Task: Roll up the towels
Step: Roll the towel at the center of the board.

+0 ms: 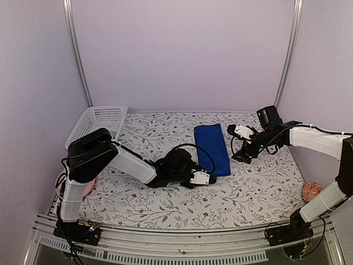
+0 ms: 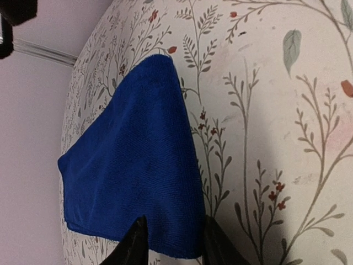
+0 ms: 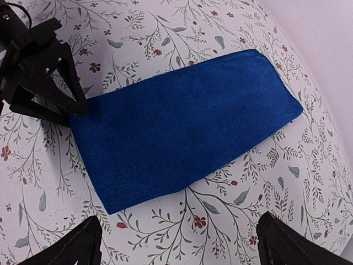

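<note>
A long royal-blue towel lies flat on the flowered tablecloth, its length running away from the arms. My left gripper sits low at the towel's near end. In the left wrist view the blue towel has its near right corner between the two black fingers, and that gripper is closing with the cloth still flat. My right gripper hovers just right of the towel, open wide. In the right wrist view the towel lies beyond that gripper, with only tablecloth between its fingers.
A white slatted basket leans at the back left corner. A pinkish object lies near the right arm's base. Another pink thing shows behind the left arm. The left gripper appears at the towel's end in the right wrist view.
</note>
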{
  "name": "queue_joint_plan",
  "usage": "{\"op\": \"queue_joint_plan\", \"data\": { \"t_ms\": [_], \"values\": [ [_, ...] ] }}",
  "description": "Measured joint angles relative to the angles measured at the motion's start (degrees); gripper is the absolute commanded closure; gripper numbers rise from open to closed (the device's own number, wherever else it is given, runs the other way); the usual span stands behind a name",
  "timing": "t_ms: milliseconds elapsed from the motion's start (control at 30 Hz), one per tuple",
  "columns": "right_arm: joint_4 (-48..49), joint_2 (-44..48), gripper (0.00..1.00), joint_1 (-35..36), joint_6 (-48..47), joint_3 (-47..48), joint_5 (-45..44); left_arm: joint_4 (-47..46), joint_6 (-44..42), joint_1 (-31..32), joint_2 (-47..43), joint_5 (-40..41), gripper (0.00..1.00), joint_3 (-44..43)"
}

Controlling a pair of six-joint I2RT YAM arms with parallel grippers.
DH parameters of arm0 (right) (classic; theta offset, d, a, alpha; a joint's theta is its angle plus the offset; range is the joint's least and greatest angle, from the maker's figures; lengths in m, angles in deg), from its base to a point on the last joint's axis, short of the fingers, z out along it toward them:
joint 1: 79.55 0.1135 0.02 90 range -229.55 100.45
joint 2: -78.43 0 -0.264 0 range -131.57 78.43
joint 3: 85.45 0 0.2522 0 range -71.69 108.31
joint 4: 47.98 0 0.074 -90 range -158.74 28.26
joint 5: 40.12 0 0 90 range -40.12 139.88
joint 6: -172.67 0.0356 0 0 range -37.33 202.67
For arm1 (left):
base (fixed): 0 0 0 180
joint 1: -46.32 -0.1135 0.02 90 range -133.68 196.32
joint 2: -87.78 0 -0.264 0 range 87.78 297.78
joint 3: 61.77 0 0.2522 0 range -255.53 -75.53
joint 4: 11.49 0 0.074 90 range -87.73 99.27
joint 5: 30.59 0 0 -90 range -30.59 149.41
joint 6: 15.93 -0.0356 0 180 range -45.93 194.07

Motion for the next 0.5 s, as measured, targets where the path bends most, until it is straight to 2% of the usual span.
{"op": "queue_joint_plan", "data": {
  "t_ms": [67,200,500],
  "values": [
    [0.04,0.13,0.01,0.0,-0.57,-0.55,0.24,-0.04,0.04,0.04,0.48,0.26,0.77,-0.48],
    [0.76,0.83,0.01,0.0,-1.75,-1.81,0.48,0.9,0.63,0.11,1.44,0.61,1.0,-1.57],
    [4.02,6.01,0.01,0.0,-9.44,-10.86,6.21,3.06,5.4,-0.5,1.01,-1.95,1.0,-1.77]
  ]
}}
